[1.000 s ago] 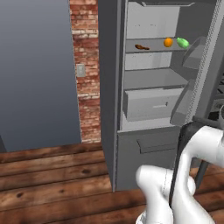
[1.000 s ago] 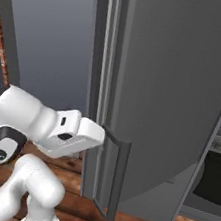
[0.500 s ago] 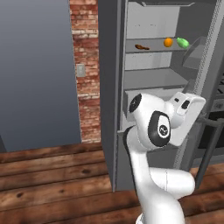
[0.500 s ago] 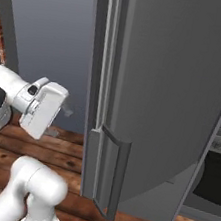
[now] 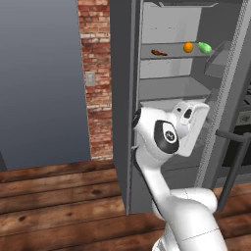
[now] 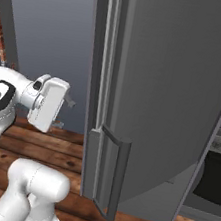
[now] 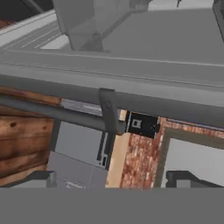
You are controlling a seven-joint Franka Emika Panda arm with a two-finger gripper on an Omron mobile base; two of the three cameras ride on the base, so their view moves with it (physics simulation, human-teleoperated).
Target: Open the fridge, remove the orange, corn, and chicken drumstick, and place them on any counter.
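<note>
End effector (image 7: 109, 177) jaws apart, arm folded before open fridge (image 5: 171, 73)

You've got one loaded fridge shelf (image 5: 171, 57), upper level — chicken drumstick (image 5: 158, 52) at left, orange (image 5: 188, 47) in the middle, corn (image 5: 205, 47) at right, all resting on it in a row, orange and corn close. Shelf below (image 5: 171, 89) is pale grey.

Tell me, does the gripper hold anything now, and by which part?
Nothing is held. The gripper is open and empty, its fingertips apart. The orange, corn and drumstick lie on the fridge shelf.
</note>
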